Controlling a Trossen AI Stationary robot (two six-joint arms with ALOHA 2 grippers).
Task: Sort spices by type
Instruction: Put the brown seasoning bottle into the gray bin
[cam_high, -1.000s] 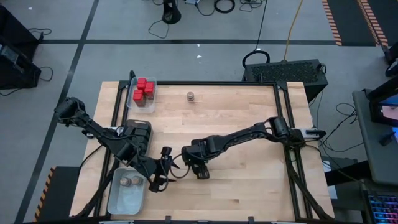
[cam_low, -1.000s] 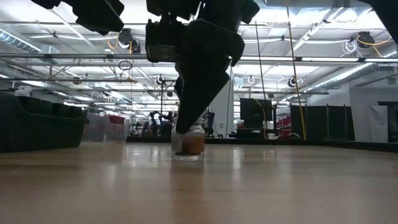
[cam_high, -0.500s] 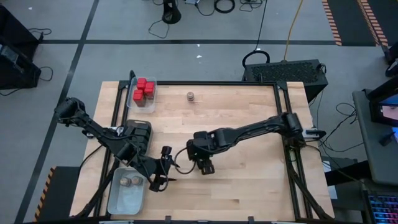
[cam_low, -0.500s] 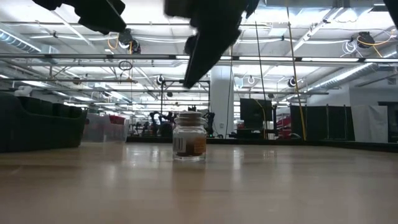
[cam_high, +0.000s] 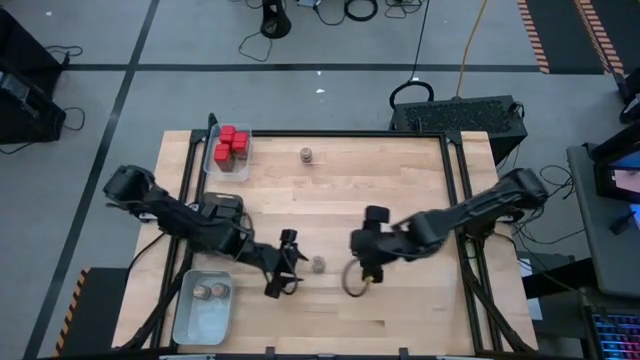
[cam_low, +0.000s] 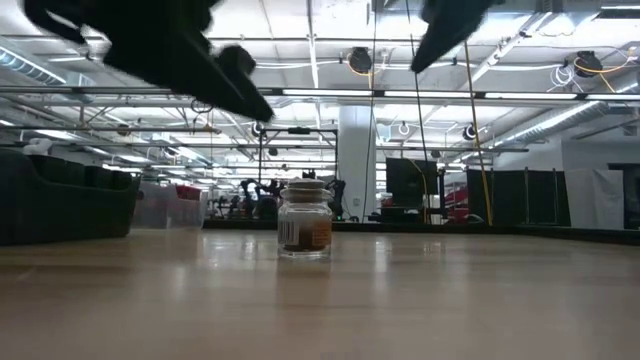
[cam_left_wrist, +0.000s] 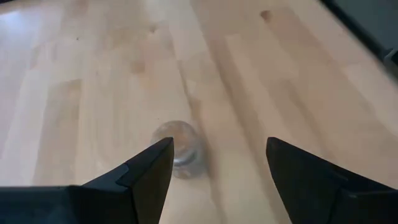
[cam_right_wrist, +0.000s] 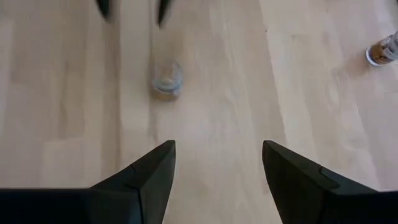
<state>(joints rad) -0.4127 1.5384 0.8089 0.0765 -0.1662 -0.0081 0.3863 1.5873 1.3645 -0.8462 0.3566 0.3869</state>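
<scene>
The left arm reaches from 9 o'clock toward the centre of the surface, its left tool (cam_high: 285, 270) low and open, fingers (cam_left_wrist: 146, 171) spread wide. The right arm stretches in from 3 o'clock, elbow bent; the right tool (cam_high: 366, 272) points toward 9 o'clock, seemingly lifted, with its fingers (cam_right_wrist: 149, 174) parted and nothing between them.
</scene>
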